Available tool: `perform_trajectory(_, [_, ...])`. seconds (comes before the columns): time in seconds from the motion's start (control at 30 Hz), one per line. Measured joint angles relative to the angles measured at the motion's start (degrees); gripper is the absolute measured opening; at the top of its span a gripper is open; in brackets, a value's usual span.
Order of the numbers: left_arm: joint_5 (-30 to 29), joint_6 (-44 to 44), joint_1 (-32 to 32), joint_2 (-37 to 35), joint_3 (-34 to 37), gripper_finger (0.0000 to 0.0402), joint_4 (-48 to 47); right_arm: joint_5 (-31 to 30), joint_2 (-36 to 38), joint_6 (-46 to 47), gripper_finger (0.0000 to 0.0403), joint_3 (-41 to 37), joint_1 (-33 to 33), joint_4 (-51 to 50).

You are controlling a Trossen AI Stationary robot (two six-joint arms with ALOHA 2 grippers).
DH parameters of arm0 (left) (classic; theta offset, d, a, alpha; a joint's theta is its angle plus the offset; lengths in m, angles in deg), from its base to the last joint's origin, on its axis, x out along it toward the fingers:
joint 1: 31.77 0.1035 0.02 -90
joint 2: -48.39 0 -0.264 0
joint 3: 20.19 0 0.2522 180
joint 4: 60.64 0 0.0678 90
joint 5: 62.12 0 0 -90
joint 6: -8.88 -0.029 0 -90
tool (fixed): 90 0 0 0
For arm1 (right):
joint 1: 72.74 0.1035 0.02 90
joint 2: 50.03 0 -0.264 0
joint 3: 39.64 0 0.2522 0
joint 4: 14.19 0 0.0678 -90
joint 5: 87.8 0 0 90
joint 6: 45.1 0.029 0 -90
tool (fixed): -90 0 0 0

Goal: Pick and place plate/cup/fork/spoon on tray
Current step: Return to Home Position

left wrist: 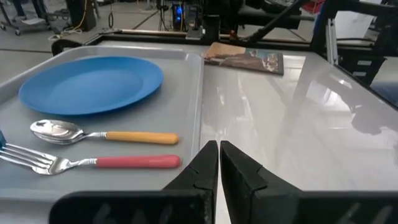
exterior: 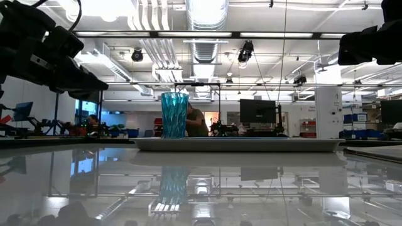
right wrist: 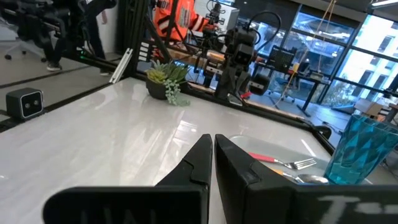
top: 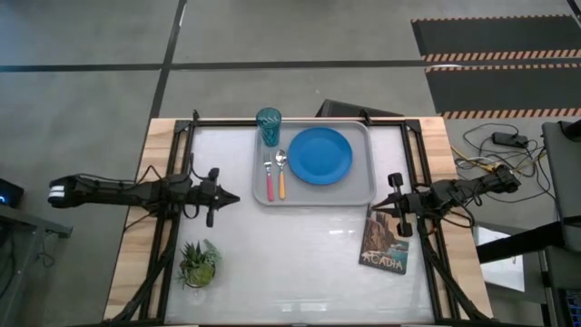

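One tray (top: 359, 192) sits mid-back on the counter (top: 300, 268), holding one plate (top: 320, 154) on its right part and one cup (top: 268, 125) in its back-left corner; one fork (top: 269, 180) and one spoon (top: 280, 174) lie side by side left of the plate, fork outermost. The left gripper (top: 236, 197) hangs left of the tray and the right gripper (top: 375, 209) by its near-right corner, both sets of fingers pressed together, empty. One potted plant (top: 198, 263) front-left, one picture book (top: 385, 243) front-right
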Motion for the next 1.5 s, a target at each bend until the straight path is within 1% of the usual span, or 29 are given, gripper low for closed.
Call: perform_trajectory(1.5, [-0.02,0.00,-0.02,11.30,0.02,0.0000,0.02,0.00,0.00,-0.02,0.0009,-0.02,0.00,-0.04])
